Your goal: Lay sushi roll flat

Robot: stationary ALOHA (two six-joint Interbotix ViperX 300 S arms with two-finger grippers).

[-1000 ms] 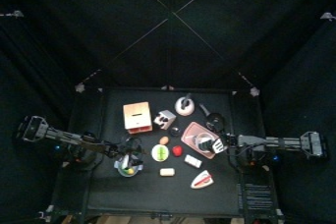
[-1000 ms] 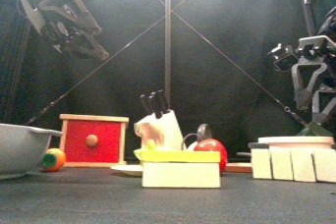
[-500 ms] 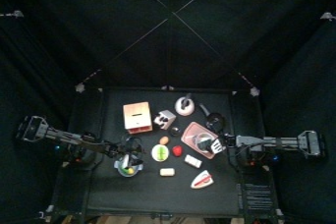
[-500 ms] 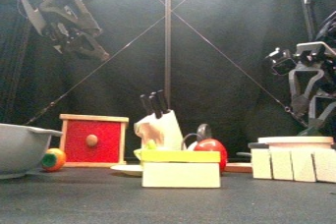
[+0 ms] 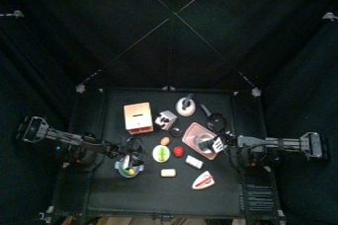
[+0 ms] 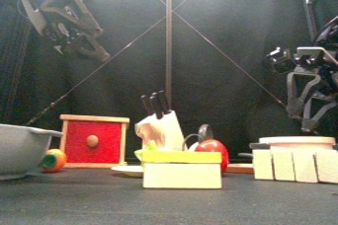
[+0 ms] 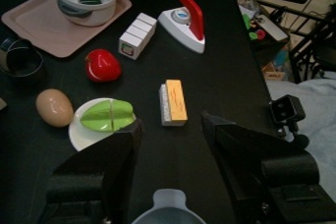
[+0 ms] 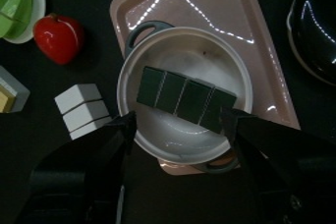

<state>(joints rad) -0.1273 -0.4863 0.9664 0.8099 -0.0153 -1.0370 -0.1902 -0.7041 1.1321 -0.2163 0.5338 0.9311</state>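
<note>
Dark cup (image 5: pixel 175 127): in the top view I make it out as a tiny dark speck near the middle of the table (image 5: pixel 99 170). It sits just at 10 o'clock of the pink tray (image 8: pixel 197 2) and at 12 o'clock of the red round piece (image 8: pixel 59 36). It is too small for me to tell whether it stands or lies.

My right gripper (image 8: pixel 180 128) hangs over the tray, well above it. Its fingers are spread wide and hold nothing, straddling my view of the white bowl (image 8: pixel 138 61) with its row of dark squares. A white block (image 8: pixel 85 110) lies at 8 o'clock of the bowl.

My left gripper (image 7: pixel 171 140) is also spread wide and empty, high over another bowl at the table's 8 o'clock side.
</note>
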